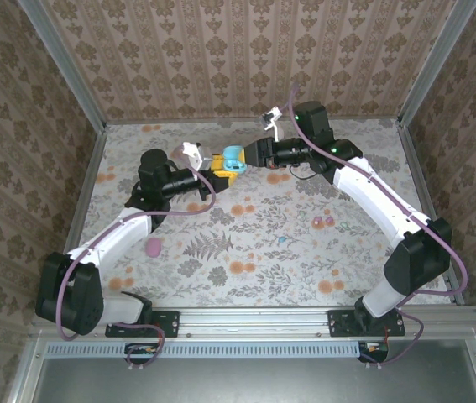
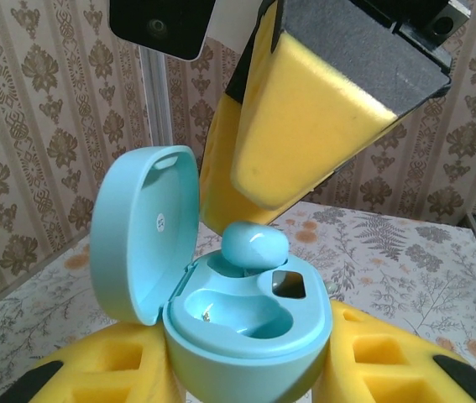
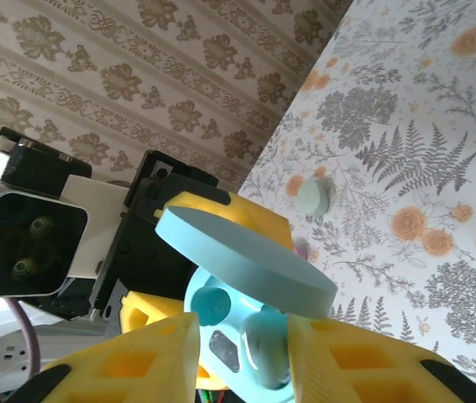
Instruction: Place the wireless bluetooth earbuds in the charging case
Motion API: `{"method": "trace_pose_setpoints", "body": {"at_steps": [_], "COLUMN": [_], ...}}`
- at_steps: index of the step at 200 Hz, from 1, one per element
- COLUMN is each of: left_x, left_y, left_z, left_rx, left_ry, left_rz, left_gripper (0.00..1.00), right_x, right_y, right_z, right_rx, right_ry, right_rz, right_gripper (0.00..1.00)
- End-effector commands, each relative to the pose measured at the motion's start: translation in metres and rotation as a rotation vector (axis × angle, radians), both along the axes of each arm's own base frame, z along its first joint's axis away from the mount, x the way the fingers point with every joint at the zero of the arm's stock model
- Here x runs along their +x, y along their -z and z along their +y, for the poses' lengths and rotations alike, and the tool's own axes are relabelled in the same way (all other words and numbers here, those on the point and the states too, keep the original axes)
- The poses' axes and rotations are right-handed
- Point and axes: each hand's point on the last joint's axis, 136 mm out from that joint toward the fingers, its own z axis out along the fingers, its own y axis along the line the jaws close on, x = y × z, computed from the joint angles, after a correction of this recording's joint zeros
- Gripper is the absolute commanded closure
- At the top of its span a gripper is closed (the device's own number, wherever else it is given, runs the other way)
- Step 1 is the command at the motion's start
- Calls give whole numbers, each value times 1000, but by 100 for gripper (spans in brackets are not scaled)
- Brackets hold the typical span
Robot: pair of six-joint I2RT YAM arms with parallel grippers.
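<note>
Showing a glossy pale-cyan earbud (image 2: 254, 245) perched over the rear well of the open cyan charging case (image 2: 246, 340); left gripper (image 1: 217, 173) clenched on the case; right gripper (image 3: 242, 340) straddles the earbud, grip indeterminate; printed mark (image 2: 160, 222) inside the lid (image 2: 128, 252) illegible.

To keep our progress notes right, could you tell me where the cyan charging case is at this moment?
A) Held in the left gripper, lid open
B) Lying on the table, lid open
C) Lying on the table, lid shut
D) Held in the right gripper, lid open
A: the left gripper clamps the cyan charging case from both sides, and its lid stands up open.
</note>
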Motion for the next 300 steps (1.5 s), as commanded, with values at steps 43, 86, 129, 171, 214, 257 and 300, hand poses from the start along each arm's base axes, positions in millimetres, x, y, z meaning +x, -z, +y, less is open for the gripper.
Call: {"method": "trace_pose_setpoints", "body": {"at_steps": [43, 86, 129, 171, 214, 257, 300], "left_x": [-8, -3, -1, -3, -11, -19, -22], "left_y": [-18, -18, -17, -16, -15, -9, -3], "left_z": [0, 3, 11, 19, 25, 29, 30], "left_rx": [-18, -18, -20, -26, -31, -22, -10], "left_ry": [15, -34, -97, -148, -167, -173, -170], "left_rz": [-76, -84, -94, -108, -111, -105, -100], "left_gripper": [77, 77, 77, 77, 77, 77, 77], "right_x": [2, -10, -21, -40, -83, -98, -99], "right_y": [-22, -29, 3, 121, 218, 267, 288], "right_z": [-18, -37, -76, -126, -125, -110, -99], "right_rx": [-26, -12, -105, -354, -481, -448, -451], "right_ry": [99, 134, 272, 455, 412, 433, 428], "right_rz": [-91, -108, -24, 315, 620, 725, 763], "right_gripper": [59, 58, 57, 58, 57, 57, 55]}}
